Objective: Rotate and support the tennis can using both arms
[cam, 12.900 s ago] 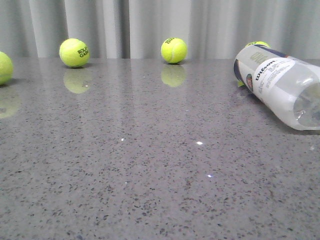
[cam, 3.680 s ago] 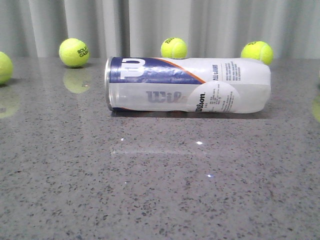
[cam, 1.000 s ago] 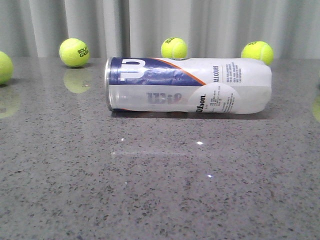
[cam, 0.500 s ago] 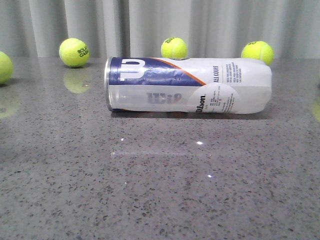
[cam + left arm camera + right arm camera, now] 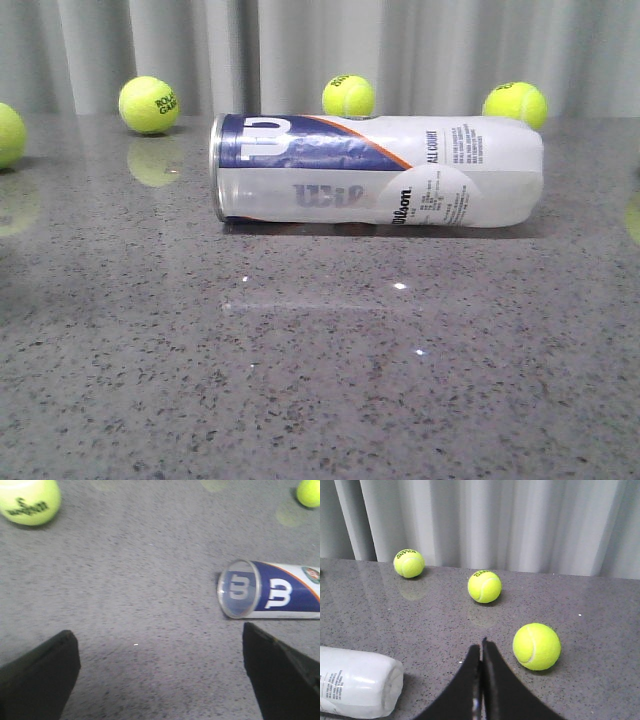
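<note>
The tennis can (image 5: 375, 171) lies on its side across the middle of the grey table, silver rim to the left, white closed end to the right. No gripper shows in the front view. In the left wrist view the can's rim end (image 5: 240, 587) lies ahead of my left gripper (image 5: 160, 645), which is open and empty, with one black finger (image 5: 35, 675) at each lower corner. In the right wrist view my right gripper (image 5: 481, 647) is shut and empty, and the can's white end (image 5: 362, 687) lies beside it, apart.
Tennis balls lie along the table's far edge by the curtain: one at far left (image 5: 8, 135), one at left (image 5: 149, 105), one in the middle (image 5: 348, 100), one at right (image 5: 514, 104). A ball (image 5: 536, 646) lies close beside my right gripper.
Long ago the can lay angled at the far right; since then it lies sideways at the centre. Over the last second it kept its place.
</note>
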`<state>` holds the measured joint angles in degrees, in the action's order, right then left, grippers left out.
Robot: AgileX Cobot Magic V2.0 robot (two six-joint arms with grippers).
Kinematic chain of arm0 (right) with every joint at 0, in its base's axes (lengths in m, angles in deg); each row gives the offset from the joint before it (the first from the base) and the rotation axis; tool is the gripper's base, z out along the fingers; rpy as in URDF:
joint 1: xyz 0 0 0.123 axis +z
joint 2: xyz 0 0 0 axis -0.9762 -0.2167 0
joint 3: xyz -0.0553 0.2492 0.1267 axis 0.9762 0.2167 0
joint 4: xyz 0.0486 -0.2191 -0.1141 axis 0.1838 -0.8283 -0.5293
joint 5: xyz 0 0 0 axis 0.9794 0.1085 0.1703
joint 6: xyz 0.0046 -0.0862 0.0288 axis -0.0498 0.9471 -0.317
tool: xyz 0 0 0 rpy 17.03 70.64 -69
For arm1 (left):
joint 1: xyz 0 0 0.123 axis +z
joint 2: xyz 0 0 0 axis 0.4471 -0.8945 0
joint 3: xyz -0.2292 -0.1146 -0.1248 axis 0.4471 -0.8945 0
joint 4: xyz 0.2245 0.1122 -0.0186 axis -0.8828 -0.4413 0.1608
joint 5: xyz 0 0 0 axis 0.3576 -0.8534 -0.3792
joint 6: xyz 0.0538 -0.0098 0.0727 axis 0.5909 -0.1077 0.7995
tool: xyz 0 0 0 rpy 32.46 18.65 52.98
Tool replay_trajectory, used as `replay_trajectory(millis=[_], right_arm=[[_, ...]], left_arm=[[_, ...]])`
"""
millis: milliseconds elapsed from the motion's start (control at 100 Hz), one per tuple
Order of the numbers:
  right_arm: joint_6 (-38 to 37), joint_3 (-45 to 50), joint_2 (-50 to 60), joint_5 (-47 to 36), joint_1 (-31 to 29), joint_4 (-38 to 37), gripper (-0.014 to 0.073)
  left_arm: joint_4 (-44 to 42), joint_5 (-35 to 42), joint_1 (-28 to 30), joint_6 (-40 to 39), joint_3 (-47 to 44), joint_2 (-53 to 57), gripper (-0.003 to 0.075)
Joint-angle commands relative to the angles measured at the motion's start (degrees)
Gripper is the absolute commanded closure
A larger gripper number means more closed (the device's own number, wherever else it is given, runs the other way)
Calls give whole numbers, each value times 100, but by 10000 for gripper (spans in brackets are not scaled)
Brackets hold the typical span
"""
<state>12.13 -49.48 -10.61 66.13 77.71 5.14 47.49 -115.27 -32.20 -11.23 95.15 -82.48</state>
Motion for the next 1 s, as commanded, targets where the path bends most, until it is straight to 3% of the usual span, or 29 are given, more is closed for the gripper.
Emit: replay_trajectory(millis=[0,230,440,610,990], right_arm=[[-12,-137,3,-458,-45,63,662],[-12,-137,3,-458,-45,63,662],[-12,-137,3,-458,-45,63,662],[-12,-137,3,-458,-45,63,662],[-12,-137,3,-458,-45,63,662]], left_arm=[[994,384,14,625,187,-295,81],[3696,159,14,2871,199,-1441,81],[5214,-636,14,4328,281,-2625,81],[5528,-1432,-50,4625,755,-3491,81],[5627,-1381,-1003,4716,1685,-4539,81]])
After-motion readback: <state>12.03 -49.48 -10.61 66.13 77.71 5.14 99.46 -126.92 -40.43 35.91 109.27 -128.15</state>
